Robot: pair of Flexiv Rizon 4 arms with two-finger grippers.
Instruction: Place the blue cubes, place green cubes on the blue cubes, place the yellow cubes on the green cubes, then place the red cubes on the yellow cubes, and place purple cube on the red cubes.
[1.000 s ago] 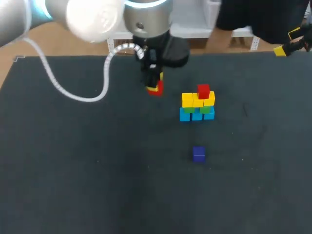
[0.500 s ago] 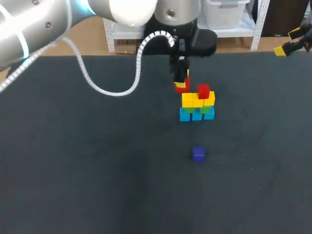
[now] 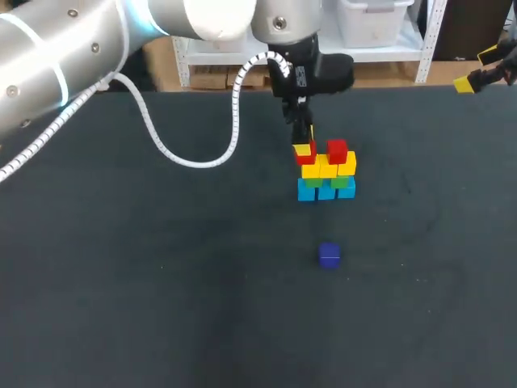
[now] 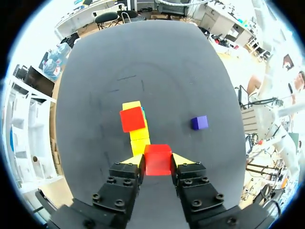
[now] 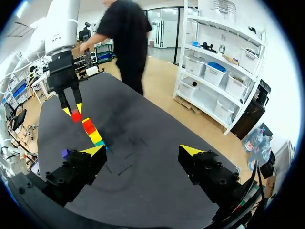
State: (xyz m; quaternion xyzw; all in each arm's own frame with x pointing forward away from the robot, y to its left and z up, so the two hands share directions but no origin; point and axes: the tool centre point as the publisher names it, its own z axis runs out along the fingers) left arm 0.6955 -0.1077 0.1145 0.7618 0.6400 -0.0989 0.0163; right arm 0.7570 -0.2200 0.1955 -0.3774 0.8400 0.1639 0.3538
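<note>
Our left end effector (image 3: pixel 304 148) has carried its red cube (image 4: pixel 157 159) rightward, just above the bare yellow cube (image 3: pixel 310 169) of the stack (image 3: pixel 325 187), pinching its flat sides, seemingly light, rigid and smooth; our right end effector (image 5: pixel 143 150) rests spread.

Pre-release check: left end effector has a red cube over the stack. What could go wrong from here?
1. The held red cube in the left end effector hangs over the end yellow cube of the stack; released off-centre, it may tip off the edge.
2. Descending too far could shove the loose stack and unseat the placed red cube.
</note>
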